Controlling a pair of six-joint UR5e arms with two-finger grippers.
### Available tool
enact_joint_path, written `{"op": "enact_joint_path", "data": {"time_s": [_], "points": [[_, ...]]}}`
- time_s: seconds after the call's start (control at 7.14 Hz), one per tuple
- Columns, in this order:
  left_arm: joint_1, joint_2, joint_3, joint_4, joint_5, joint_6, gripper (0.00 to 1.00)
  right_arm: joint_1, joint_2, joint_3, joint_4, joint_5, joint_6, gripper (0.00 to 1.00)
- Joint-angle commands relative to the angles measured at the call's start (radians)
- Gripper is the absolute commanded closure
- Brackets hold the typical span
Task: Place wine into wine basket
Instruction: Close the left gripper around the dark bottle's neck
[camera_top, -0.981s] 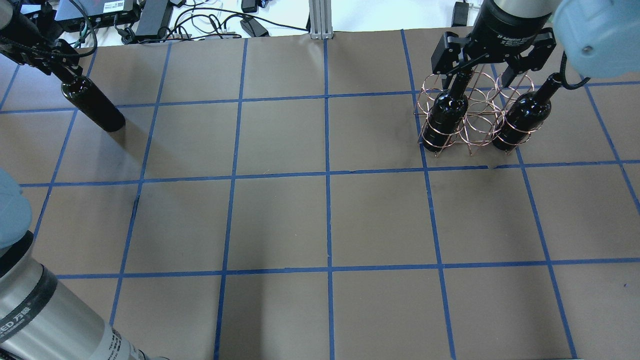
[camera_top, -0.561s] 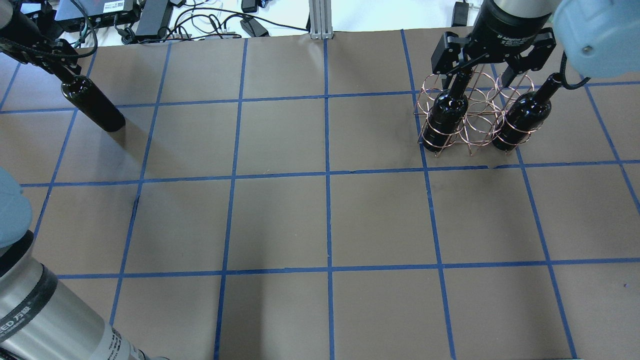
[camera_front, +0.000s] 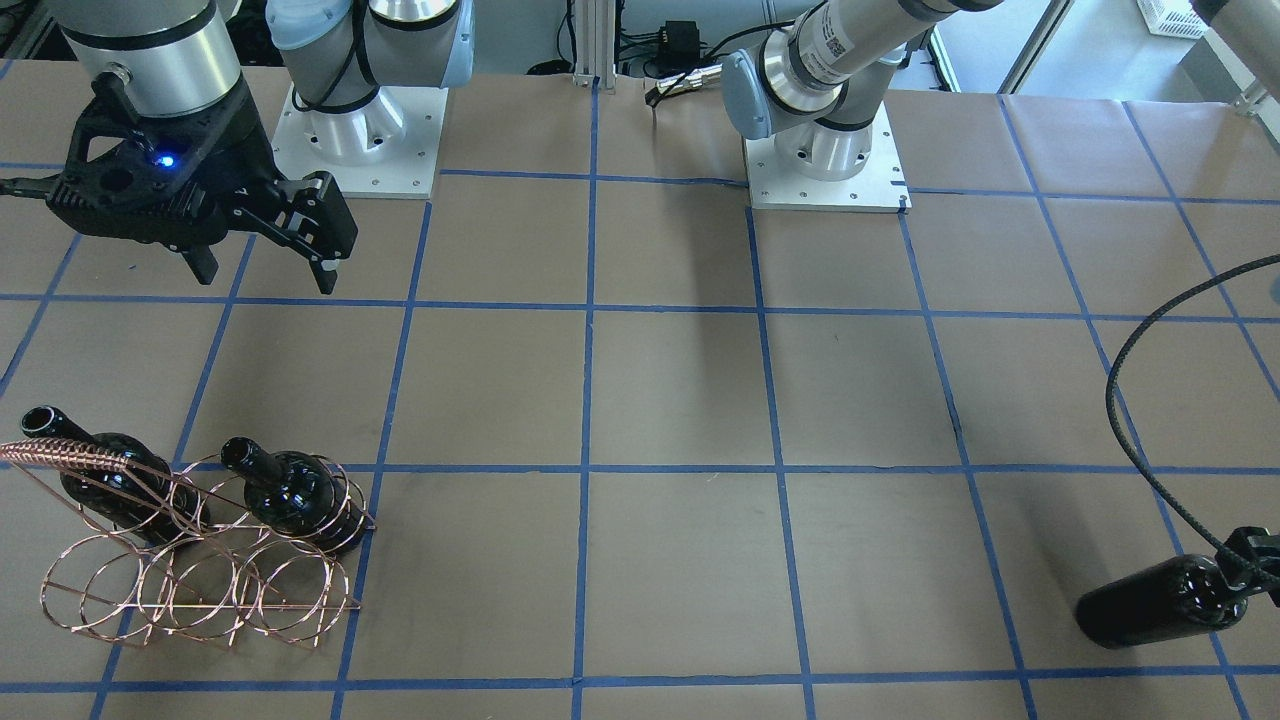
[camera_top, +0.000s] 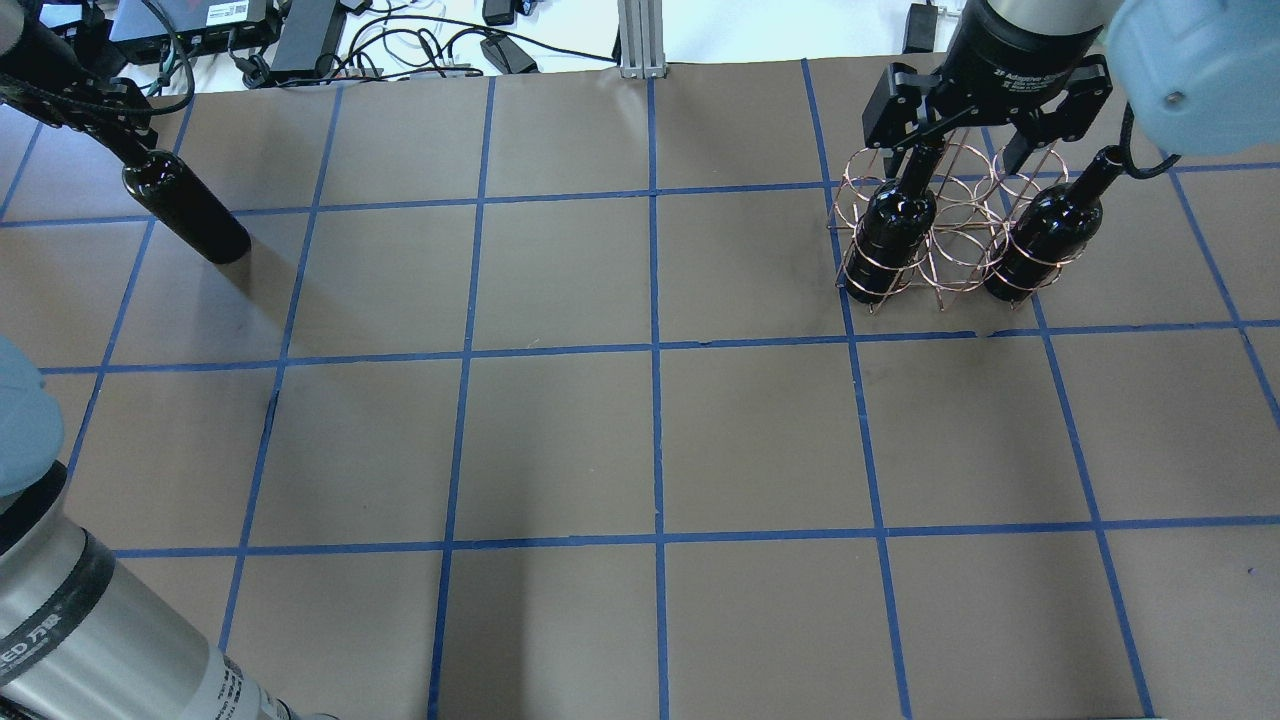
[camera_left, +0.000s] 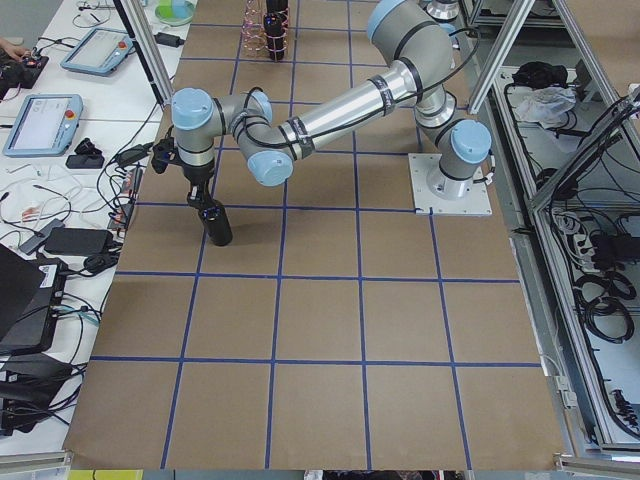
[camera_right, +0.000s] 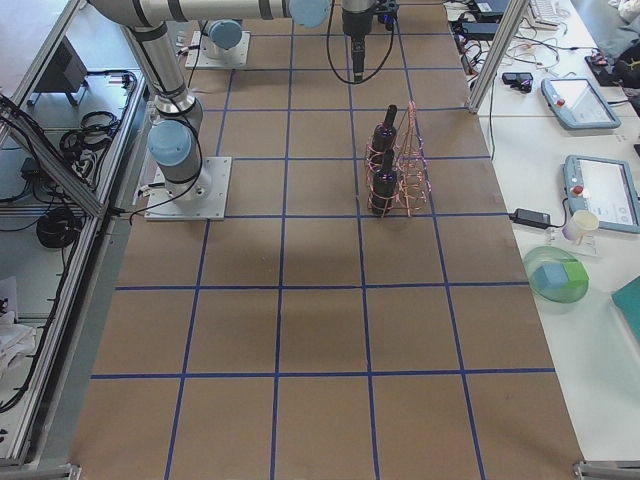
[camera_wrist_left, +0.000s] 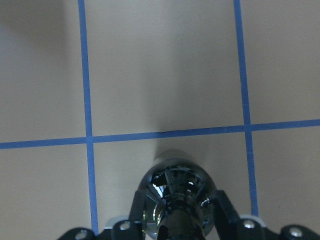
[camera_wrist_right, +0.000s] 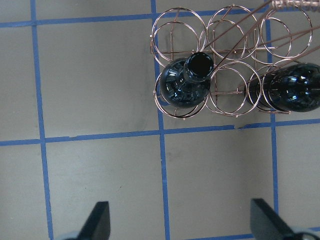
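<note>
While the left gripper (camera_top: 118, 125) is closing round the neck of the glossy black-glass wine bottle (camera_top: 187, 212) at the far left corner of the brown paper-covered table with blue tape lines (camera_top: 560, 440), the copper-coloured wire basket of round loops (camera_front: 200, 590) stands well apart at the far right, so the step is a long carry across. The bottle is roughly upright under the fingers, its base at or just above the paper; I cannot tell which. I judge it should be lifted well clear first, kept vertical so the smooth neck does not slip in the pinch, and moved steadily to damp any swing. Two matching black bottles (camera_top: 895, 225) sit in the outer loops of the row nearer the robot, leaving the empty middle loop (camera_wrist_right: 228, 90) between them and the whole far row free. The right gripper (camera_top: 960, 160) hovers above the basket with its jaws wide apart, holding nothing; it ought to move off, or the arms will crowd each other. Descend centred over a free loop, mind the long coiled wire handle (camera_front: 60, 455), and release only once the base rests.
</note>
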Motion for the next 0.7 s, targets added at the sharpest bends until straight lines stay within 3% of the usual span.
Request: {"op": "enact_joint_path", "data": {"time_s": [0.0, 0.28, 0.56], "points": [[0.002, -0.003, -0.002, 0.000, 0.001, 0.000, 0.74, 0.000, 0.000, 0.000, 0.000, 0.000, 0.000, 0.00], [0.004, 0.000, -0.006, -0.003, 0.003, 0.004, 1.00, 0.000, 0.000, 0.000, 0.000, 0.000, 0.000, 0.00], [0.004, 0.019, -0.008, -0.020, 0.003, -0.009, 1.00, 0.000, 0.000, 0.000, 0.000, 0.000, 0.000, 0.00]]}}
